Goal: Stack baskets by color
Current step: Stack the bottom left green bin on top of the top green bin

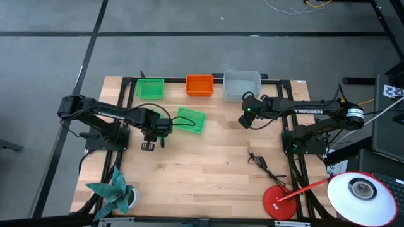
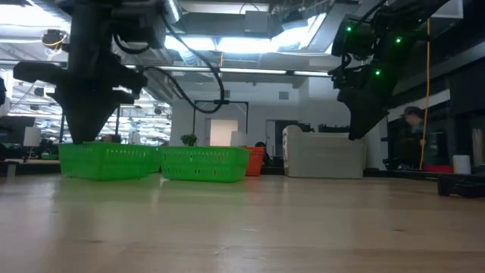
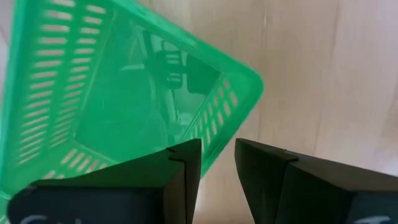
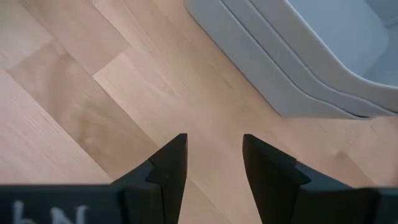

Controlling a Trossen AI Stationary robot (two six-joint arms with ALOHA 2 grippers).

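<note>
Along the far edge stand a green basket point(image 1: 150, 88), an orange basket point(image 1: 199, 85) and nested pale grey baskets point(image 1: 242, 85) point(image 4: 298, 56). Another green basket point(image 1: 191, 120) lies askew mid-table. My left gripper point(image 1: 154, 126) point(image 3: 217, 146) points down, open, just above a green basket point(image 3: 112, 106) point(image 2: 106, 161). One finger is over its inside and the other outside its rim, near a corner. My right gripper point(image 1: 246, 116) point(image 4: 214, 146) hangs open over bare wood, just in front of the grey baskets, slanting down.
A black cable point(image 1: 262, 164) lies on the right half of the table. A red round lamp base point(image 1: 281, 202) and its white head point(image 1: 363, 192) are at the near right. A teal-leaved potted plant stands at the near left corner.
</note>
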